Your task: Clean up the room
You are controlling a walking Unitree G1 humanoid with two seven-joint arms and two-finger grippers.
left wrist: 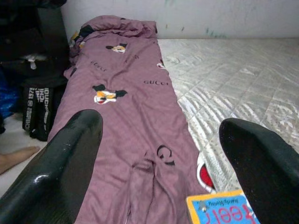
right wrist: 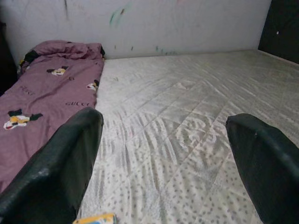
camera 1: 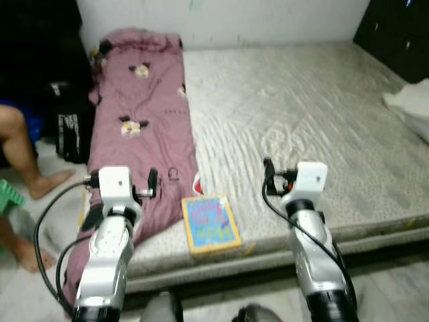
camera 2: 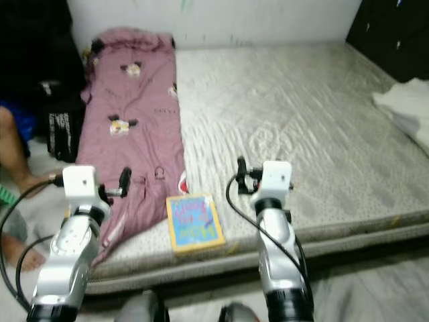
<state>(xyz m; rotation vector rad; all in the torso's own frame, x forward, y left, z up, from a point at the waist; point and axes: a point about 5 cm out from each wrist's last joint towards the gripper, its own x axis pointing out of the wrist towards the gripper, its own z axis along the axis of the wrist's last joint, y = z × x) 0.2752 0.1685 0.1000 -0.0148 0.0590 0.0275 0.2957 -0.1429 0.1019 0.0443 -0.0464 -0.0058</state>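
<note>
A purple blanket with cartoon prints lies along the left side of a grey quilted mattress, bunched up at the wall end. A book with a yellow border and a blue cover rests at the mattress's front edge, beside the blanket. My left gripper hovers open over the blanket's near end, left of the book; its wrist view shows the blanket and a corner of the book. My right gripper is open above the bare mattress, right of the book. Both are empty.
A person's bare legs and a black bag are on the floor left of the mattress. White cloth lies at the mattress's right edge, below dark furniture. A white wall runs behind.
</note>
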